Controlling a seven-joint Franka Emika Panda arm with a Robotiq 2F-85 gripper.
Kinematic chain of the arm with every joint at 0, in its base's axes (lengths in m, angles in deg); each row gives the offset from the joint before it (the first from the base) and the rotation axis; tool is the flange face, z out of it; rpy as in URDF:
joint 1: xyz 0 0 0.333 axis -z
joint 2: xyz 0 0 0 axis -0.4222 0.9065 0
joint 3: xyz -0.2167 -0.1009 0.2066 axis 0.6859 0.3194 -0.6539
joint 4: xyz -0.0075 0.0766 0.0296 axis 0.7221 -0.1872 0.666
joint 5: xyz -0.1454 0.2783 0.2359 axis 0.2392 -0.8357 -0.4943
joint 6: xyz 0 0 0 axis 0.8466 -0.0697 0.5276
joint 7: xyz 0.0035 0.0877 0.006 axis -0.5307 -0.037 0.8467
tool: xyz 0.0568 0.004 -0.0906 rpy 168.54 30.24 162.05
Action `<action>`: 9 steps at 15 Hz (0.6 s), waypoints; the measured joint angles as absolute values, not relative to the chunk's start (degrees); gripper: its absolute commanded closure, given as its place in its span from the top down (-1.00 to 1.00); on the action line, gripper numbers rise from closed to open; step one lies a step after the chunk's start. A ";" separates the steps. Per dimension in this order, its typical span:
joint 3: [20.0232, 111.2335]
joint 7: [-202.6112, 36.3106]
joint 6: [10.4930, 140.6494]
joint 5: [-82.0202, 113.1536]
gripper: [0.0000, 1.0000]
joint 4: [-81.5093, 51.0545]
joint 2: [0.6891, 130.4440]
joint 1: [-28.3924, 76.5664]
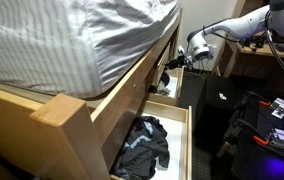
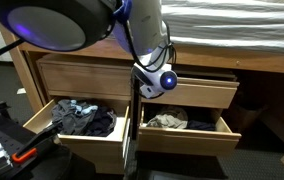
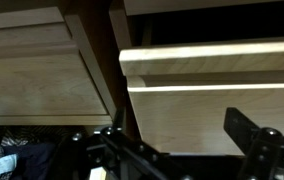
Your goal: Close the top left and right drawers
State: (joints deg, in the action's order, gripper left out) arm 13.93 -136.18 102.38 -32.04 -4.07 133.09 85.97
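In an exterior view the top left drawer (image 2: 82,72) lies nearly flush with the pale-wood bed frame. The top right drawer (image 2: 197,92) stands a little proud of it. My gripper (image 2: 154,85) hangs at the left end of that right drawer's front, by the centre post. In the wrist view the right drawer front (image 3: 212,100) fills the space ahead of my gripper (image 3: 177,140). The left drawer front (image 3: 32,80) sits further back. The dark fingers (image 3: 246,130) stand wide apart, open, with nothing between them. From the side, my gripper (image 1: 177,62) is close against the frame.
Below, two deeper drawers stand pulled out: one holding dark clothes (image 2: 77,120) and one holding a pale garment (image 2: 170,122). The near open drawer (image 1: 147,145) juts into the aisle. A mattress (image 1: 72,40) overhangs above. Black equipment (image 1: 257,125) stands beside the bed.
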 measured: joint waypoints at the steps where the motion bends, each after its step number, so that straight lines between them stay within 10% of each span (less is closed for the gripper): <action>1: 14.84 -135.57 100.85 -33.58 1.00 -2.82 133.07 84.76; 9: 18.22 -126.81 101.05 -45.78 1.00 3.00 133.06 79.56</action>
State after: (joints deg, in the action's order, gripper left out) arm 18.22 -126.81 101.05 -45.78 3.00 133.06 79.56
